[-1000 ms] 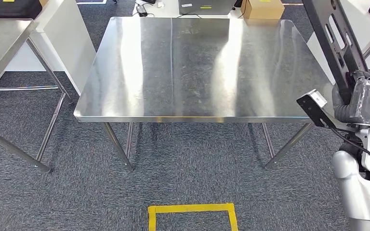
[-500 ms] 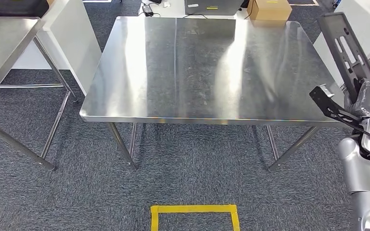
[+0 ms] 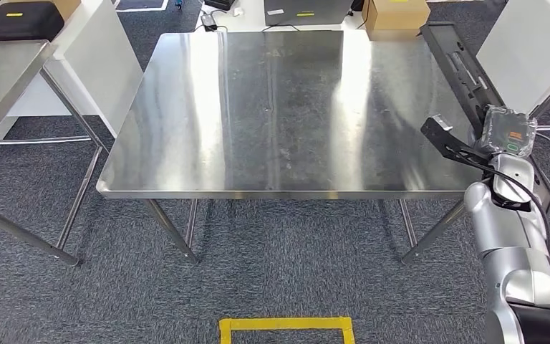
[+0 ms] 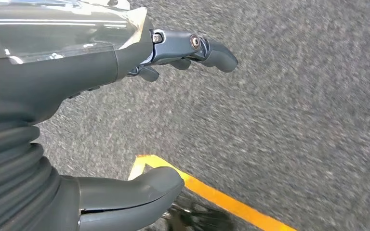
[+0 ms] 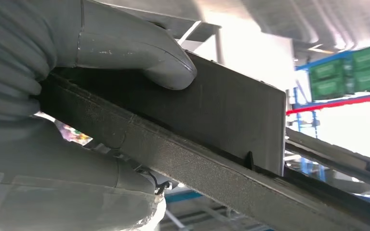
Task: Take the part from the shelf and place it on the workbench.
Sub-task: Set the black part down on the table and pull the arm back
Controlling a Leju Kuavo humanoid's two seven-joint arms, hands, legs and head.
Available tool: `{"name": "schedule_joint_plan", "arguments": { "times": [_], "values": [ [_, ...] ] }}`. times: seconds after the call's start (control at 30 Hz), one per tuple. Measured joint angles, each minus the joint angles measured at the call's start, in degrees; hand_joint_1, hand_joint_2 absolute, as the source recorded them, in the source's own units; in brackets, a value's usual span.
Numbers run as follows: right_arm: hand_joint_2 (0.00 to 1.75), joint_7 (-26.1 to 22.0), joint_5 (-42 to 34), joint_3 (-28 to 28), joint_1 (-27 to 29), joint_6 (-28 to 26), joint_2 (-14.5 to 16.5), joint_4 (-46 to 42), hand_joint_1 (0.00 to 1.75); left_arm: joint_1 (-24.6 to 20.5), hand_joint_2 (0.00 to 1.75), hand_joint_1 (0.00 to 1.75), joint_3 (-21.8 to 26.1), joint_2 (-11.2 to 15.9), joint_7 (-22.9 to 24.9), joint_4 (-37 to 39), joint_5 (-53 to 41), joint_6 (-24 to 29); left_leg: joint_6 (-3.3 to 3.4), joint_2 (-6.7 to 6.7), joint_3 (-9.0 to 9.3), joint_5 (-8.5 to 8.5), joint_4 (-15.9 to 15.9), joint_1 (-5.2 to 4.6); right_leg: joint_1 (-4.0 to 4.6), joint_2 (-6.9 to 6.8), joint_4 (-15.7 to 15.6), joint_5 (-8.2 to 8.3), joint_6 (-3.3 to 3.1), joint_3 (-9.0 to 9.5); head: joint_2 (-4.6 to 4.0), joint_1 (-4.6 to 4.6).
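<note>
Part (image 3: pixel 458 57), long, dark and slotted, sits clamped in my right hand (image 3: pixel 505 132), thumb (image 5: pixel 139 53) pressed on its flat face, tilted above the workbench's (image 3: pixel 258 115) right edge. Wide bare steel lies to its left. My left hand (image 4: pixel 77 125) hangs over grey carpet by a yellow tape line (image 4: pixel 221 197), fingers spread, holding nothing. A cardboard box (image 3: pixel 395 14) stands beyond the far edge.

Right arm (image 3: pixel 505 244) raised at the right, silver forearm upright, right hand (image 5: pixel 77 96) clamped on the part (image 5: pixel 212 120), thumb (image 5: pixel 139 53) pressed on its flat face, left hand (image 4: pixel 72 130) holding nothing, fingers (image 4: pixel 212 50) apart
</note>
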Motion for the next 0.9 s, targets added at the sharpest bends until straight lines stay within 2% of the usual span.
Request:
{"name": "schedule_joint_plan", "arguments": {
  "times": [0.03,0.07,0.1,0.13,0.17,0.23,0.27,0.3,0.33,0.37,0.4,0.43,0.47,0.5,0.53,0.57,0.6,0.63,0.67,0.7,0.73,0.8,0.83,0.87,0.9],
  "values": [
    [1.75,-0.41,0.33,0.42,-0.45,0.14,0.52,0.26,1.54,0.01,1.75,0.0,0.02,-0.03,0.0,0.0,-0.18,-0.14,0.7,0.0,0.6,3.41,-3.78,-0.32,0.16,0.03,-0.09,-0.76,-0.04,1.02,0.0,0.01],
    [1.75,-0.82,0.59,0.81,-0.78,0.35,1.03,0.42,1.54,-0.01,1.75,0.0,0.02,-0.02,0.01,0.0,-0.36,-0.27,1.51,0.03,1.83,6.1,-7.77,-0.72,0.16,0.05,-0.38,-1.47,-0.03,1.95,0.0,0.04],
    [1.75,-1.27,0.78,1.16,-1.17,0.66,1.5,0.53,1.54,-0.03,1.75,0.0,0.03,0.0,0.02,0.01,-0.53,-0.39,2.28,0.12,3.25,7.75,-10.96,-1.15,0.31,0.08,-0.89,-2.04,0.11,2.76,0.0,0.07],
    [1.75,-1.8,0.92,1.52,-1.51,1.23,1.99,0.59,1.54,-0.06,1.75,0.0,0.04,0.03,0.05,0.01,-0.72,-0.47,3.03,0.19,4.6,8.21,-13.25,-1.56,0.32,0.09,-1.65,-2.42,0.32,3.46,0.0,0.04],
    [1.75,-2.36,0.99,1.89,-1.75,1.91,2.37,0.58,1.54,-0.14,1.75,0.0,0.07,0.07,0.09,0.0,-0.85,-0.48,3.58,0.22,5.71,7.48,-14.38,-1.84,0.39,0.08,-2.38,-2.46,0.72,4.2,0.0,-0.02],
    [1.75,-3.67,1.05,2.66,-2.15,3.57,2.78,0.34,1.54,-0.38,1.75,0.0,0.22,0.07,0.17,-0.02,-1.14,-0.53,4.25,0.17,7.93,6.19,-16.72,-1.99,0.54,0.04,-2.16,-1.14,2.12,4.69,0.01,-0.17],
    [1.75,-4.21,1.05,3.1,-2.27,4.34,2.86,0.16,1.54,-0.5,1.75,0.0,0.32,0.03,0.21,-0.02,-1.32,-0.58,4.34,0.03,9.14,5.84,-18.0,-1.94,0.67,0.02,-0.22,0.13,2.75,3.93,0.01,-0.13],
    [1.75,-4.65,1.04,3.52,-2.4,5.02,2.94,0.03,1.54,-0.58,1.75,0.0,0.42,0.01,0.22,-0.02,-1.47,-0.63,4.4,-0.1,10.42,5.53,-19.1,-1.86,0.74,0.04,2.92,1.33,2.91,1.99,0.01,-0.1],
    [1.75,-4.93,1.01,3.93,-2.43,5.57,3.07,-0.07,1.54,-0.62,1.75,0.0,0.49,-0.03,0.24,-0.02,-1.61,-0.7,4.39,-0.31,11.8,5.17,-20.12,-1.76,0.82,0.07,6.72,1.86,2.7,-0.62,0.01,-0.04],
    [1.75,-5.09,0.99,4.3,-2.34,5.98,3.19,-0.08,1.54,-0.62,1.75,0.0,0.56,-0.08,0.26,-0.02,-1.71,-0.79,4.32,-0.58,13.01,4.58,-20.78,-1.76,0.85,0.12,10.28,1.56,2.25,-3.35,0.0,0.04],
    [1.75,-5.19,1.0,4.62,-2.16,6.29,3.27,-0.07,1.54,-0.61,1.75,0.0,0.64,-0.13,0.26,-0.02,-1.76,-0.87,4.21,-0.84,14.25,3.8,-21.23,-1.7,0.86,0.17,12.67,-0.07,1.68,-6.01,0.0,0.07],
    [1.75,-5.3,1.04,4.92,-1.98,6.64,3.34,-0.07,1.54,-0.57,1.75,0.0,0.72,-0.2,0.27,-0.02,-1.8,-0.96,3.98,-1.11,15.51,3.01,-21.47,-1.67,0.79,0.19,13.53,-2.46,1.4,-8.11,0.0,0.11],
    [1.75,-5.56,1.08,5.27,-1.86,7.06,3.42,-0.07,1.54,-0.52,1.75,0.0,0.8,-0.27,0.28,-0.02,-1.87,-1.04,3.68,-1.37,16.79,2.13,-21.58,-1.65,0.65,0.19,12.84,-4.88,1.27,-9.62,0.0,0.11],
    [1.75,-5.96,1.07,5.64,-1.84,7.59,3.51,-0.11,1.54,-0.49,1.75,0.0,0.87,-0.31,0.3,-0.02,-1.96,-1.1,3.36,-1.57,18.08,1.2,-21.6,-1.63,0.38,0.18,10.93,-6.57,1.58,-10.59,0.0,0.12],
    [1.75,-6.59,0.91,6.08,-1.85,8.41,3.68,-0.15,1.54,-0.47,1.75,0.0,0.91,-0.33,0.32,-0.02,-2.1,-1.15,3.02,-1.74,19.31,0.24,-21.49,-1.59,-0.07,0.09,8.08,-6.7,2.48,-11.12,0.0,0.12],
    [1.75,-7.42,0.55,6.59,-1.66,9.63,3.99,-0.18,1.54,-0.44,1.75,0.0,0.94,-0.28,0.39,-0.02,-2.29,-1.2,2.62,-1.88,20.24,-0.94,-21.32,-1.59,-0.65,-0.29,4.87,-3.77,4.17,-11.4,0.0,0.11],
    [1.75,-8.31,0.15,7.16,-1.43,11.21,4.39,-0.19,1.54,-0.39,1.75,0.0,0.98,-0.15,0.51,-0.02,-2.55,-1.23,2.2,-1.96,21.19,-2.23,-20.84,-1.62,-1.0,-0.78,1.82,1.22,6.03,-11.48,0.0,0.13],
    [1.75,-9.26,-0.26,7.92,-1.12,13.18,4.97,-0.2,1.54,-0.37,1.75,0.0,1.02,0.01,0.69,-0.04,-2.83,-1.27,1.79,-2.04,21.61,-3.33,-20.23,-1.64,-1.17,-1.12,-0.08,5.74,6.65,-11.33,-0.01,0.06],
    [1.75,-10.05,-0.57,8.79,-0.7,15.05,5.49,-0.3,1.54,-0.4,1.75,0.0,1.05,0.17,0.94,-0.07,-3.14,-1.29,1.44,-1.97,21.68,-4.36,-19.68,-1.62,-1.15,-1.35,-0.94,9.63,6.66,-11.24,-0.01,-0.1],
    [1.75,-10.64,-0.77,9.77,-0.44,16.75,5.94,-0.53,1.54,-0.58,1.75,0.0,1.08,0.27,1.16,-0.13,-3.51,-1.32,1.2,-1.81,21.73,-5.01,-19.13,-1.55,-0.9,-1.3,-1.01,11.02,5.67,-11.27,-0.01,-0.17],
    [1.75,-11.13,-1.0,10.86,-0.24,18.45,6.3,-0.8,1.54,-0.92,1.75,0.0,1.09,0.26,1.37,-0.21,-3.87,-1.34,1.01,-1.64,21.25,-5.18,-18.47,-1.44,-0.87,-1.13,-0.51,10.49,4.23,-11.25,-0.01,-0.26],
    [1.75,-11.84,-1.65,13.05,0.28,21.64,6.57,-1.24,1.54,-1.68,1.75,0.0,1.07,0.2,1.69,-0.36,-4.74,-1.43,0.22,-0.94,19.07,-4.49,-14.61,-1.1,-0.89,-0.96,-0.29,9.6,2.72,-10.8,0.0,-0.2],
    [1.75,-12.13,-2.18,14.36,0.75,23.03,6.65,-1.25,1.54,-1.94,1.75,0.0,1.05,0.19,1.85,-0.39,-5.11,-1.48,-0.38,-0.57,16.99,-4.3,-11.07,-0.85,-0.86,-0.89,-0.35,9.06,1.94,-10.1,0.0,-0.21],
    [1.75,-12.29,-2.79,15.78,1.4,23.93,6.71,-1.19,1.54,-2.04,1.75,0.0,1.05,0.21,2.05,-0.41,-5.46,-1.52,-0.98,-0.2,14.31,-4.88,-6.98,-0.55,-0.72,-0.81,-0.46,8.5,1.24,-9.3,0.0,-0.23],
    [1.75,-12.39,-3.42,17.2,1.97,24.49,6.83,-1.11,1.54,-2.04,1.75,0.0,1.05,0.24,2.2,-0.42,-5.72,-1.55,-1.42,0.05,11.62,-6.37,-3.21,-0.27,-0.57,-0.77,-0.54,7.96,0.68,-8.62,0.0,-0.28]
  ]
}}
